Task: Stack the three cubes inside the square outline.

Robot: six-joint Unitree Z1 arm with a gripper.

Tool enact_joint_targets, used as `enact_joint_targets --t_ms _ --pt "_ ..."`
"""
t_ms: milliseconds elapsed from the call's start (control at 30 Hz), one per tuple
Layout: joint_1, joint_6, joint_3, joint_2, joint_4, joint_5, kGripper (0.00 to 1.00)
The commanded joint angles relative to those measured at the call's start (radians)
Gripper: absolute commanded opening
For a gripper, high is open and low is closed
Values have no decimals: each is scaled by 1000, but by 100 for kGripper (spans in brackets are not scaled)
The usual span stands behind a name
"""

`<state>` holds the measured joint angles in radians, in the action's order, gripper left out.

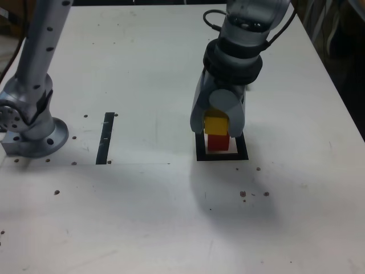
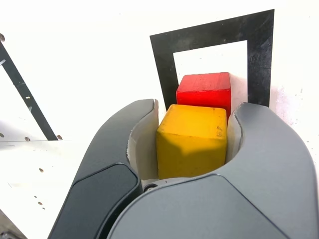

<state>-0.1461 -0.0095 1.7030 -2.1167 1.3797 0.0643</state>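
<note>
Yellow cube [image 2: 192, 141] clamped between gripper [image 2: 192, 144] jaws, directly above red cube [image 1: 217, 142] inside square outline [image 1: 222, 156]. Probably light, rigid, matte, unlikely to slip; best held by opposite flat faces. Green cube unseen.

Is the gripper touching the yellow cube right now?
Touching. The wrist view shows the gripper with both jaws pressed against the yellow cube's sides, no gap.

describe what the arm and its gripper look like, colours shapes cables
The arm is silver-grey with a black ribbed collar at the wrist and thin black cables looping beside it. The gripper has two broad, rounded dark grey jaws with pale inner pads. A silver link with small black holes runs to a round base in the exterior view's left.
</note>
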Motion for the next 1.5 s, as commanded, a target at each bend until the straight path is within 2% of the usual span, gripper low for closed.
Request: enact_joint_targets --t_ms 0,133,267,467,600,733,1000,1167,1300,1467 --pt "2 3 1 -7 -2 -2 17" --pt "3 7 2 -13 -2 -5 22" --pt "7 16 2 -19 -2 -7 33" --pt "13 39 3 -30 -3 -13 59" --pt "25 48 -6 -32 -7 -11 83" --pt "32 50 -9 -27 -8 -3 97" --pt "33 40 -12 41 30 43 99" --pt "46 48 -9 125 65 106 99" --pt "109 82 -5 163 70 164 99" --pt "229 142 29 143 59 198 99"
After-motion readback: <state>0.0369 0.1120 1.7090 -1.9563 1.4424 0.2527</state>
